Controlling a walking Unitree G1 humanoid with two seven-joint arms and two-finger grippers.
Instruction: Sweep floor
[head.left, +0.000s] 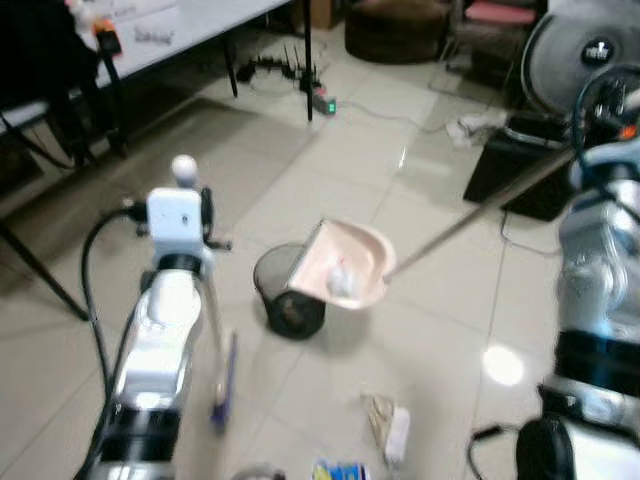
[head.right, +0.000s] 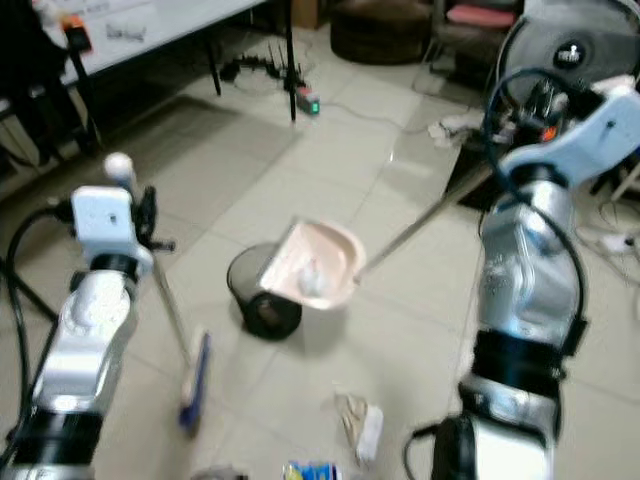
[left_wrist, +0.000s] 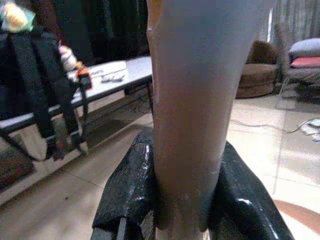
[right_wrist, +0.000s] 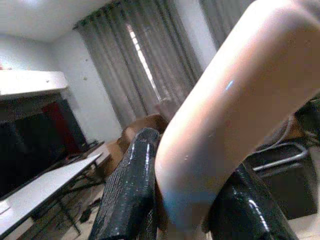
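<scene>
Grippers over pale tiled floor (head.left: 420, 345) (glossy).

A pale pink dustpan (head.left: 345, 262), a black mesh bin (head.left: 285, 290), a blue-headed broom (head.left: 222, 385) on beige tiles (head.left: 440, 330)

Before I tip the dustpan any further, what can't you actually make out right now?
- Bin contents: dustpan covers the mouth, eye views.
- White lump in the dustpan: blurred.
- Litter on the floor: blurred.
- Left hand and right hand: broom handle and dustpan handle block both wrist views.
</scene>
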